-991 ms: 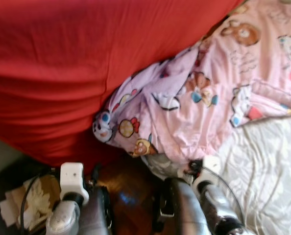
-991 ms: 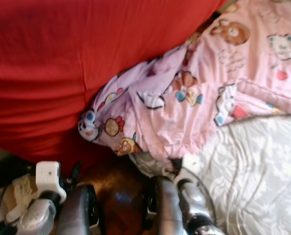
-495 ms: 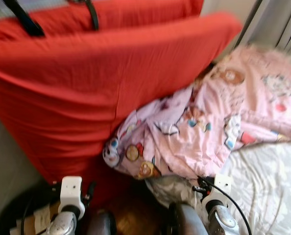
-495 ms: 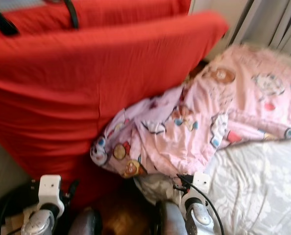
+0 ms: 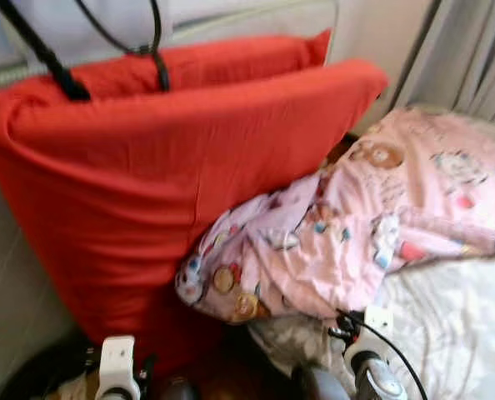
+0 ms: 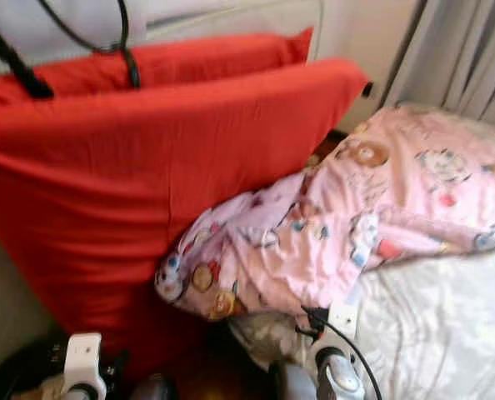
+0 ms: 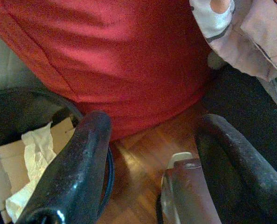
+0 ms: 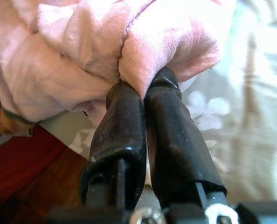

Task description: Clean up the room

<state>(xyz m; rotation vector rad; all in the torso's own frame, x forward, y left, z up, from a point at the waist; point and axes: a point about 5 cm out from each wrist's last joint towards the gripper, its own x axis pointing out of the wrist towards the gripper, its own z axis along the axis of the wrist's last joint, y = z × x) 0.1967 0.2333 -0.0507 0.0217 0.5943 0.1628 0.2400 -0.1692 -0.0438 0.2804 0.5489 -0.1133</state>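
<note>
Pink quilt (image 5: 372,225) beside the red cushion (image 5: 164,175) is pinched in the right gripper (image 8: 143,93); left gripper (image 7: 152,154) hangs spread, empty. Next, likely straighten it over the bed.

Big red cushion and a pink blanket on a bed

A big red cushion (image 5: 164,167) stands up tall, with its other half folded (image 5: 206,62) behind it. A pink blanket (image 5: 356,225) with cartoon animals lies bunched up against it, on a white bed sheet (image 5: 456,325). Black straps (image 5: 56,67) hang over the cushion's top. Grey curtains (image 5: 472,50) hang at the back. Two silver arms (image 5: 118,375) peek in low down, a bit blurry.
</note>
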